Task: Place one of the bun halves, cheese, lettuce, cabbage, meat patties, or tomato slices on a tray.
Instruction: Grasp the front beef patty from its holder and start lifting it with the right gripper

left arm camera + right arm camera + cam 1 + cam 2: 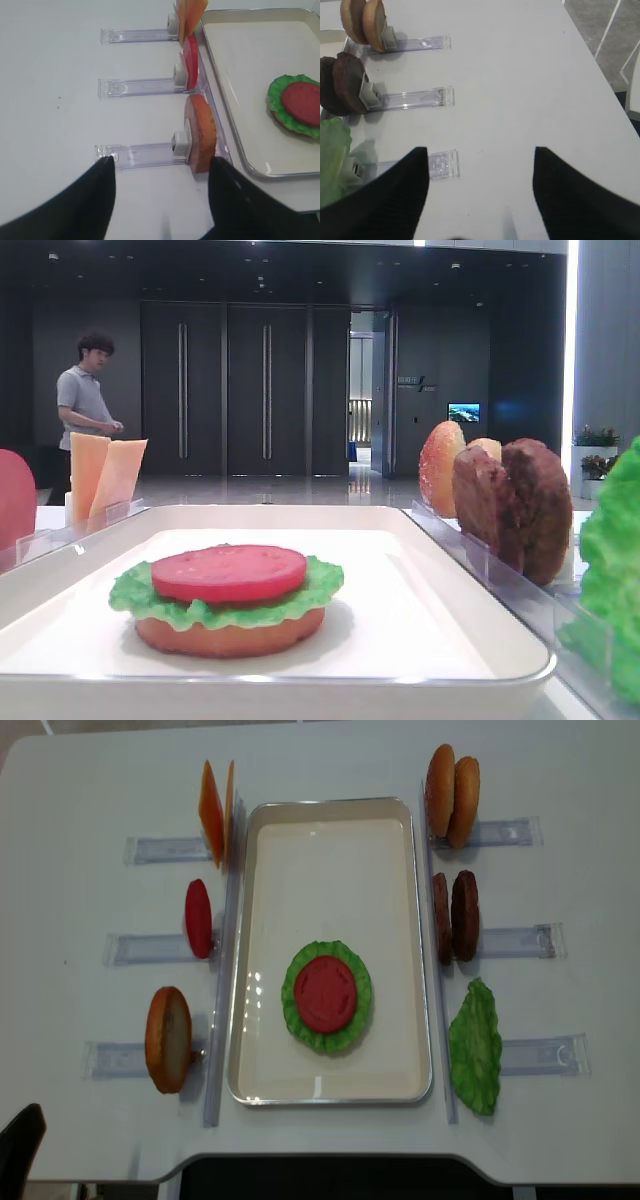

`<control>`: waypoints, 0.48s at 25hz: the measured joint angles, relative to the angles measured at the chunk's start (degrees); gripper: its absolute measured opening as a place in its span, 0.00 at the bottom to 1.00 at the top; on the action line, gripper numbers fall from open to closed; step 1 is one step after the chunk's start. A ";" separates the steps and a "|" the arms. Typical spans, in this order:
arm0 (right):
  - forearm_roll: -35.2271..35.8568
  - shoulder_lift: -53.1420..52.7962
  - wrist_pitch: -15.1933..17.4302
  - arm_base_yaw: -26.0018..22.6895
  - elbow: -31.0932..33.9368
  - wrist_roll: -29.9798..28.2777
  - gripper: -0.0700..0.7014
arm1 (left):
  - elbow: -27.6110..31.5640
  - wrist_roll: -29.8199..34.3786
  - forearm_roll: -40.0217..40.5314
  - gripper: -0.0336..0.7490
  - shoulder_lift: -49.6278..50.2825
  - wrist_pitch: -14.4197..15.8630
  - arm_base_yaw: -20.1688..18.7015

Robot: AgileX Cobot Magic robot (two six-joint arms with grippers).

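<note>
The white tray (330,830) holds a stack: a flat bun half (230,635), lettuce (300,1020) and a tomato slice (325,993) on top. Right of it, upright in racks, stand two bun halves (452,788), the meat patties (455,915) and a lettuce leaf (475,1045). On the left stand cheese (215,810), a tomato slice (198,917) and a bun half (168,1038). My right gripper (480,150) hangs open over bare table, right of the patties (345,82). My left gripper (161,160) is open and empty, above and away from the bun half (202,132).
Clear plastic racks (510,942) stick out from both long sides of the tray. The table's right edge (600,70) drops to grey floor. A dark arm part (20,1150) shows at the near left corner. A person (85,405) stands far behind.
</note>
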 joint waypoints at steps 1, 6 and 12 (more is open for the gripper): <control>0.00 0.00 0.00 0.00 0.00 0.00 0.65 | 0.00 0.02 0.11 0.62 0.00 0.00 0.00; 0.00 0.00 0.00 0.00 0.00 0.00 0.65 | 0.00 0.08 0.17 0.62 0.00 0.00 0.00; 0.00 0.00 0.00 0.00 0.00 0.00 0.65 | 0.00 0.13 0.24 0.62 0.00 0.00 -0.05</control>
